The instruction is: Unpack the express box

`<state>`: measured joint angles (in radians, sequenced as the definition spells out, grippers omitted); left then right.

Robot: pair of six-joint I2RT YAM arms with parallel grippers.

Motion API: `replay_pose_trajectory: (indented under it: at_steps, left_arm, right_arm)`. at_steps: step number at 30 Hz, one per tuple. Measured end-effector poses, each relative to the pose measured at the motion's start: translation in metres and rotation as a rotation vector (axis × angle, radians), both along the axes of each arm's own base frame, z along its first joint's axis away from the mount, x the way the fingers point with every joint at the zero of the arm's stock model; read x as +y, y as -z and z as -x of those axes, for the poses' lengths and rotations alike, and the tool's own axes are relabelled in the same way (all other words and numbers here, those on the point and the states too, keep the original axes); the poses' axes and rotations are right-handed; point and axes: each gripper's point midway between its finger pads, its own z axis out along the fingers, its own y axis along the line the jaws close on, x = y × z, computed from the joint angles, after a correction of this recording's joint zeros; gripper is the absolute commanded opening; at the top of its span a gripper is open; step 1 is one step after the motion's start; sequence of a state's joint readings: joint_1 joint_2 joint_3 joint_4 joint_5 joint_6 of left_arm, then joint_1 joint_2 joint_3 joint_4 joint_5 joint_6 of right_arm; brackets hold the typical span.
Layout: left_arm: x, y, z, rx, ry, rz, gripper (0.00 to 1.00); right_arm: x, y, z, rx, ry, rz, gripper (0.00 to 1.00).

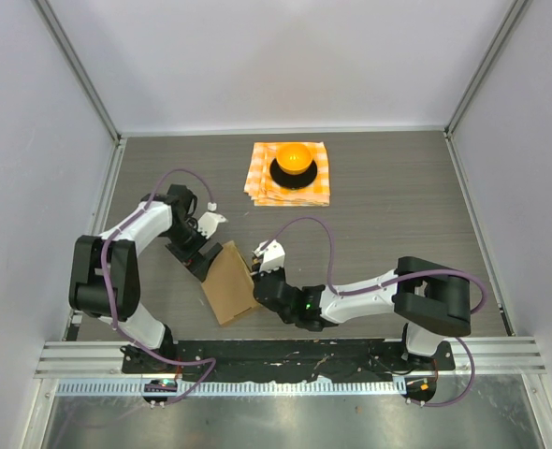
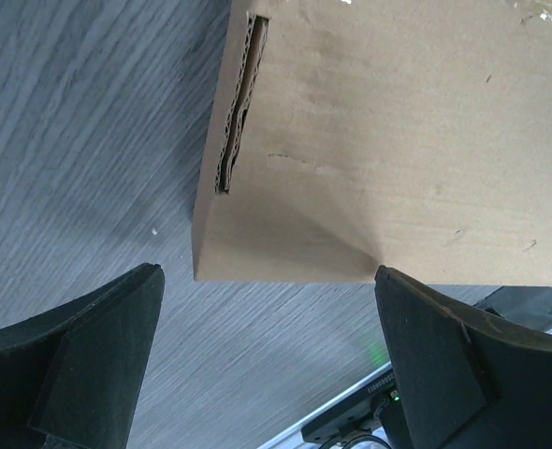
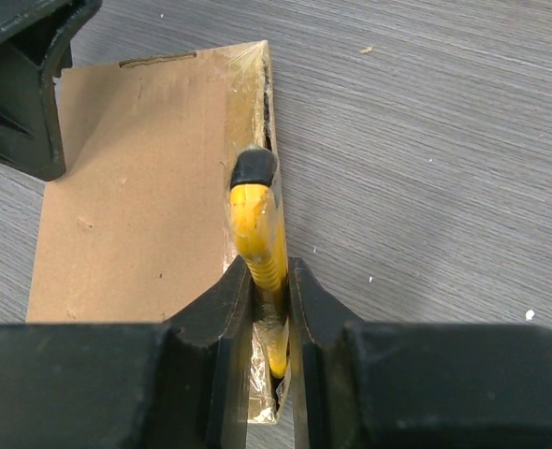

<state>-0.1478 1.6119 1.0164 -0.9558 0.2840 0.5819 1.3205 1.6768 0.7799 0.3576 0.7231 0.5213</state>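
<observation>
The express box [image 1: 227,288], flat plain brown cardboard, lies on the table between my two arms. My left gripper [image 1: 199,260] stands open at its far-left corner. In the left wrist view the box corner [image 2: 398,140] lies just beyond the left gripper [image 2: 267,273], with nothing between the fingers. My right gripper [image 1: 260,279] is shut on a yellow utility knife [image 3: 255,224] with a black tip. The knife lies along the taped right edge of the box [image 3: 136,187], between the jaws of the right gripper [image 3: 268,267]. Clear tape [image 3: 248,84] covers that seam.
At the back an orange-checkered cloth [image 1: 262,187] carries a black plate with an orange bowl [image 1: 294,157]. A metal rail [image 1: 295,360] runs along the near edge. Grey walls close the table in at left, right and back.
</observation>
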Motion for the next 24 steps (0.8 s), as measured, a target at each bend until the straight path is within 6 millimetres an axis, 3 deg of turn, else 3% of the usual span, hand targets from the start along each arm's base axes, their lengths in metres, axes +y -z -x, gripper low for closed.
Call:
replay_pose_trajectory:
  at_steps: [13,24]
  left_arm:
    - [0.003,0.007,0.006,-0.029,0.017,-0.023,1.0]
    - [0.009,0.007,0.01,-0.067,0.056,-0.045,1.0]
  right_arm:
    - [0.002,0.002,-0.006,0.018,0.026,-0.024,0.01]
    - [-0.004,0.016,-0.035,0.171,0.127,-0.228,0.01]
